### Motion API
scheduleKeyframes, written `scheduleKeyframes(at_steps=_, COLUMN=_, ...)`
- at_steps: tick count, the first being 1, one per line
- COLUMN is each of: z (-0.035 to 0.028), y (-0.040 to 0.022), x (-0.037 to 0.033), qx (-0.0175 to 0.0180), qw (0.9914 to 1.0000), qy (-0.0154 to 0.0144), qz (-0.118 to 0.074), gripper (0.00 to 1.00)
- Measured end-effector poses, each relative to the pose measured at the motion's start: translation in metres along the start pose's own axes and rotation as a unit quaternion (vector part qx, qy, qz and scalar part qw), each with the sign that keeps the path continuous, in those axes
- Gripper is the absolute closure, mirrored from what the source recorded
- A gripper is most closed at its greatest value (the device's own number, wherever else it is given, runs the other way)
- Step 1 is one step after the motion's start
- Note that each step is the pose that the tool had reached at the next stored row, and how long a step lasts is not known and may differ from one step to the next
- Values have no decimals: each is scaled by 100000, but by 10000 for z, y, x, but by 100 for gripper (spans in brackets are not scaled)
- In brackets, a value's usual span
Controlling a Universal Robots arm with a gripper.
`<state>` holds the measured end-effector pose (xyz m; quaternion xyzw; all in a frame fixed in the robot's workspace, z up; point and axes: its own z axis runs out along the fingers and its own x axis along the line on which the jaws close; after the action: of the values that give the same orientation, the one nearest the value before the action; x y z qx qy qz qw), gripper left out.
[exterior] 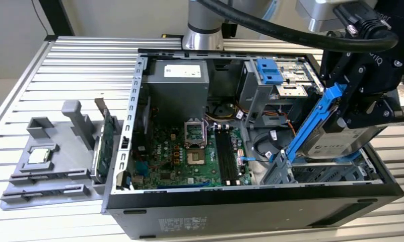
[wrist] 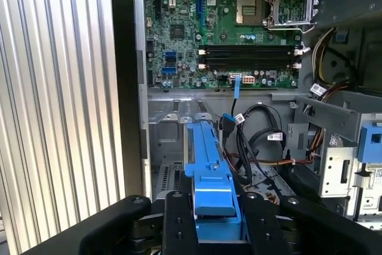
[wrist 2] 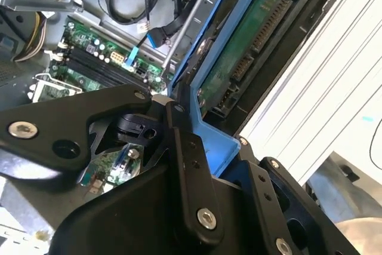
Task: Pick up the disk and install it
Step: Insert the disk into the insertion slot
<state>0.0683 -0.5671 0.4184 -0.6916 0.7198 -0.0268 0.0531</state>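
In the exterior view my gripper (exterior: 355,107) is shut on the disk (exterior: 338,142), a silver-grey drive with a white label and blue rails. The disk hangs tilted, its lower end dipping into the open computer case (exterior: 256,214) over the metal drive bay (exterior: 323,175) at the view's right. The second wrist view shows the disk's green circuit side (wrist 2: 250,34) in its blue frame, with my gripper (wrist 2: 182,147) clamped on the frame's near end. The first wrist view has the blue rail (wrist: 206,159) running out from my gripper (wrist: 210,222) above the bay.
The motherboard (exterior: 188,156) lies on the case floor, with loose cables (wrist: 253,141) between it and the bay. A blue latch (exterior: 268,70) sits on the upper drive cage. Left of the case, a grey fixture (exterior: 61,166) holds a square chip (exterior: 41,156) and an upright green card (exterior: 108,146).
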Motion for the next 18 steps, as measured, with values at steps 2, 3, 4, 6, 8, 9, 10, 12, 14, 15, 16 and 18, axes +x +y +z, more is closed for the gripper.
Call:
scheduleKeyframes(at_steps=2, z=32, y=3, x=1, qx=5, qw=100000, qy=34, qz=-2, gripper=100)
scheduleKeyframes(at_steps=3, z=49, y=4, x=2, qx=8, qw=100000, qy=59, qz=-6, gripper=100)
scheduleKeyframes(at_steps=4, z=65, y=6, x=3, qx=5, qw=100000, qy=78, qz=-9, gripper=100)
scheduleKeyframes(at_steps=6, z=74, y=6, x=3, qx=7, qw=100000, qy=86, qz=-8, gripper=100)
scheduleKeyframes(at_steps=8, z=75, y=6, x=3, qx=7, qw=100000, qy=91, qz=-10, gripper=100)
scheduleKeyframes(at_steps=9, z=74, y=5, x=3, qx=8, qw=100000, qy=92, qz=-9, gripper=100)
scheduleKeyframes(at_steps=10, z=74, y=5, x=3, qx=7, qw=100000, qy=92, qz=-9, gripper=100)
scheduleKeyframes(at_steps=12, z=70, y=4, x=4, qx=8, qw=100000, qy=81, qz=-9, gripper=100)
scheduleKeyframes(at_steps=14, z=61, y=3, x=3, qx=10, qw=100000, qy=45, qz=-5, gripper=100)
scheduleKeyframes(at_steps=15, z=54, y=2, x=2, qx=10, qw=100000, qy=45, qz=-5, gripper=100)
scheduleKeyframes(at_steps=16, z=42, y=0, x=2, qx=8, qw=100000, qy=81, qz=-9, gripper=100)
scheduleKeyframes(at_steps=18, z=17, y=-2, x=0, qx=5, qw=100000, qy=78, qz=-5, gripper=100)
